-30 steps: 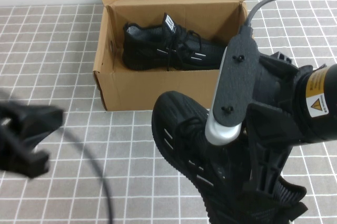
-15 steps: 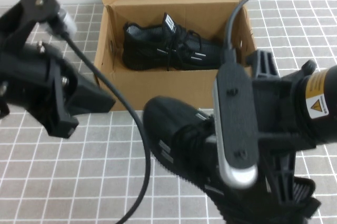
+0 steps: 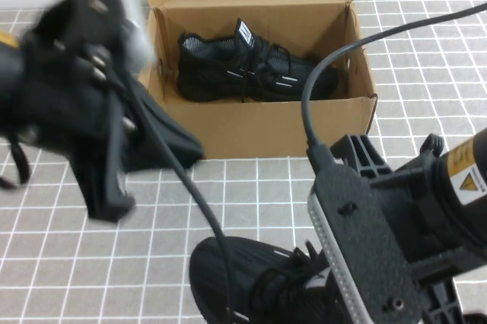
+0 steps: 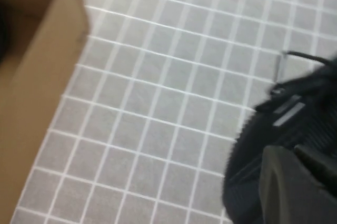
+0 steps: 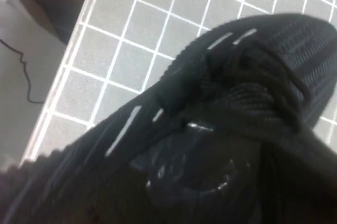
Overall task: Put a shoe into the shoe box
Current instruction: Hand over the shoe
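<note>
A grey tiled tabletop point(image 3: 426, 58) with white grid lines fills my high view. At its far edge stands the brown cardboard shoe box point(image 3: 259, 130), lid flap folded back, with one black knit sneaker point(image 3: 251, 69) sitting upright inside, white tongue label up.

My left arm looms large on the left, blurred, with the left gripper point(image 3: 163, 145) hanging just in front of the box's near-left corner, above the tiles; it is empty, but I cannot tell how its fingers stand. A black cable point(image 3: 190, 202) trails from it across the tiles toward the near edge. In the left wrist view the box's cardboard wall point(image 4: 37, 103) runs along one side and the shoe's dark toe point(image 4: 274, 145) sits at the other.

My right arm fills the near right; the right gripper is hidden behind its own wrist plate point(image 3: 365, 255), but it is shut, holding the second shoe. Under it, near the front edge and well apart from the box, is the second shoe point(image 3: 251, 282), laces and white side stripes filling the right wrist view point(image 5: 221, 103).
</note>
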